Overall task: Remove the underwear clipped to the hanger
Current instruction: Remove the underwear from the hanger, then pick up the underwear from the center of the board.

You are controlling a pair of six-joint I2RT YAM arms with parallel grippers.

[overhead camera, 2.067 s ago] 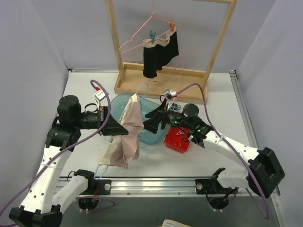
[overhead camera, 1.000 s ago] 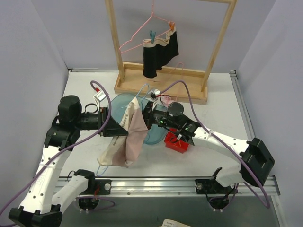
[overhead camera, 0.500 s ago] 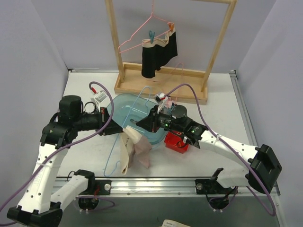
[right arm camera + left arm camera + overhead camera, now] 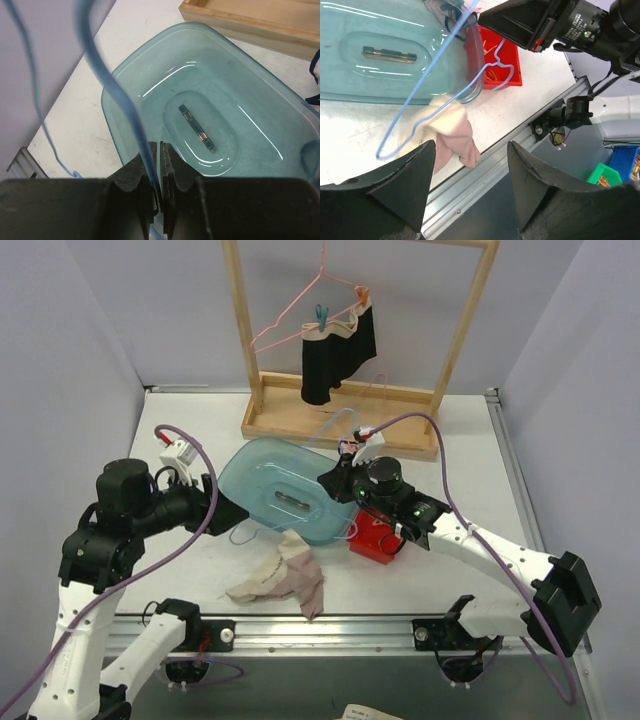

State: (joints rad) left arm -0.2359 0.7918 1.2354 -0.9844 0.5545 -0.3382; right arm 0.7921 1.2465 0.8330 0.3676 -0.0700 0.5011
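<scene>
Right hand [image 4: 160, 148] pinches hanger [image 4: 107, 85]; underwear [image 4: 283, 578] sprawls left-to-right.

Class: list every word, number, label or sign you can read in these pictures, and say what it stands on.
None can be read.
Dark strip in the teal tub: marks too small to read.
Paper at the top view's bottom edge: print blurred.
</scene>
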